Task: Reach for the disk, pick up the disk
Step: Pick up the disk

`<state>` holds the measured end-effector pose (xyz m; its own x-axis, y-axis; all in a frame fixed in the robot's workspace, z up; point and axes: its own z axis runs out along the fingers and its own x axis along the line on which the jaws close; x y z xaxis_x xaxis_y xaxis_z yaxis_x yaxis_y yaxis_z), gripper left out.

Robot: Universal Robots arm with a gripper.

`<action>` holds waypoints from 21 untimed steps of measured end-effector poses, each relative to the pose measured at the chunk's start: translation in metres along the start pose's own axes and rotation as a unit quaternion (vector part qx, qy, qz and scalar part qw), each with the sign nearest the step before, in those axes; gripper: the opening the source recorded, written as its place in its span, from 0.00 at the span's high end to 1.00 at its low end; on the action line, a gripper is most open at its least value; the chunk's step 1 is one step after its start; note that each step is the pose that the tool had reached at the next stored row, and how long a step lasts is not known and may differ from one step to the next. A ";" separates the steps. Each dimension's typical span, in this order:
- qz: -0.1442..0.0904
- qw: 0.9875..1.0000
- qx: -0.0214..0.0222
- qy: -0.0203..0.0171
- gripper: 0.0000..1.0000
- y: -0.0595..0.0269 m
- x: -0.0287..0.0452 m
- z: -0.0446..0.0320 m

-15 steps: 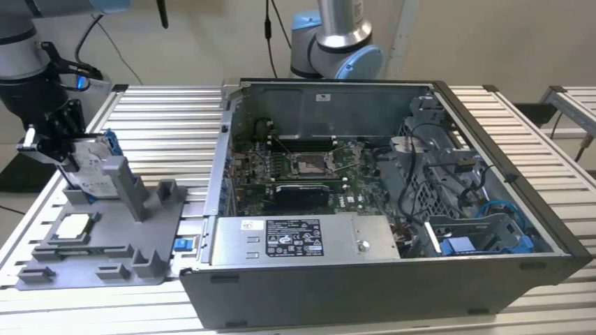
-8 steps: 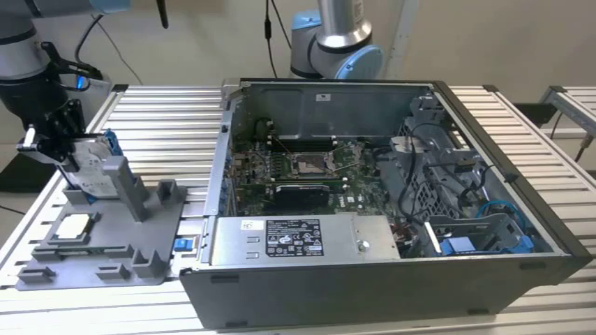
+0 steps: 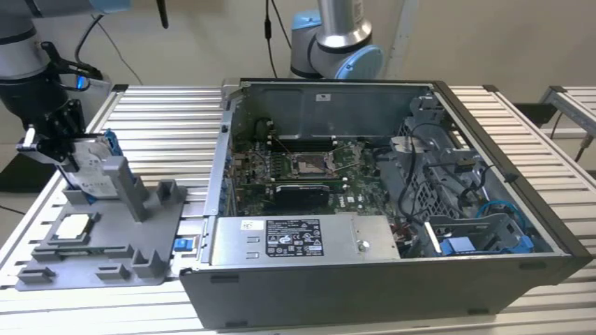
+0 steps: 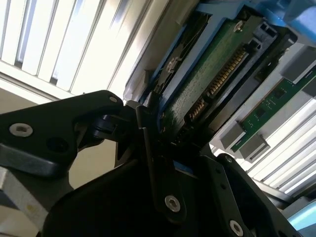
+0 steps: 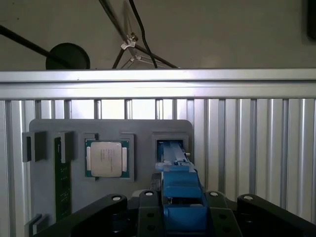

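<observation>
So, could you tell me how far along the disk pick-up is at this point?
The reach looks done: the gripper sits around the upper end of the disk. In hand is the grasp; whether it has clamped I cannot tell. Left is the lift: the disk stands on edge in its slot in the grey holder.

Hangs down at the exterior view's left with the gripper [image 3: 63,150] pointing downward, pinching the disk [image 3: 88,171] between both black fingers [image 5: 149,212] - jaws closed on it.
</observation>
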<state>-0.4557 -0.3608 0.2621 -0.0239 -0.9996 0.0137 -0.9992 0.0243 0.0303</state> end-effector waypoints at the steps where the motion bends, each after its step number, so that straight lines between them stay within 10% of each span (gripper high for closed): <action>1: 0.000 1.000 0.000 -0.001 1.00 0.0000 0.0001 -0.0001; 11: 0.000 1.000 0.000 -0.002 1.00 0.0000 0.0001 -0.0010; 21: 0.000 1.000 0.000 -0.001 1.00 0.0005 0.0003 -0.0186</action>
<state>-0.4557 -0.3608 0.2807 -0.0238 -0.9997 0.0115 -0.9992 0.0241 0.0304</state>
